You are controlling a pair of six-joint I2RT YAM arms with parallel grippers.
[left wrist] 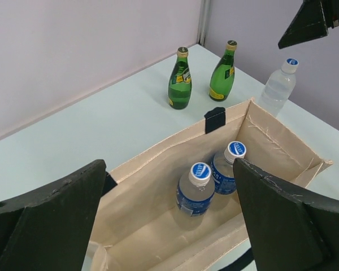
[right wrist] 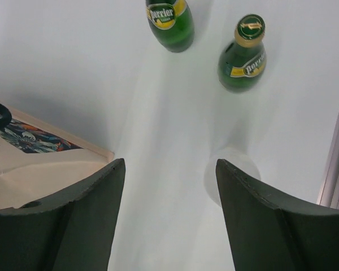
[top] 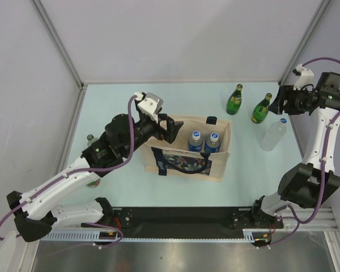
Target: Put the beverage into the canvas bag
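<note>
The beige canvas tote bag [top: 221, 161] stands upright near the middle of the pale blue-green counter [top: 130, 102]. Its mouth opens straight up and its long axis runs left to right, with the right end swung slightly nearer. Its dark blue printed panel [top: 178, 161] faces the near edge, and a navy strap handle [top: 211, 119] shows on the far wall. Inside, in the right half, two clear water bottles with blue caps [top: 196, 140] stand upright side by side, touching.

The left pincer [top: 169, 129] hangs at the bag's left end, well above the rim — fingers spread wide, nothing between them. The right pincer [top: 280, 102] hovers high at the far right, partly open and empty. Below it a clear plastic water bottle [top: 273, 135] stands upright just right of the bag, not touching it. Two green glass bottles with yellow labels [top: 234, 100] stand upright beyond the bag's right end, near each other but apart.

Pale grey wall panels [top: 175, 39] with metal posts close in the counter on three sides — a black rail [top: 181, 218] runs along the near edge.
</note>
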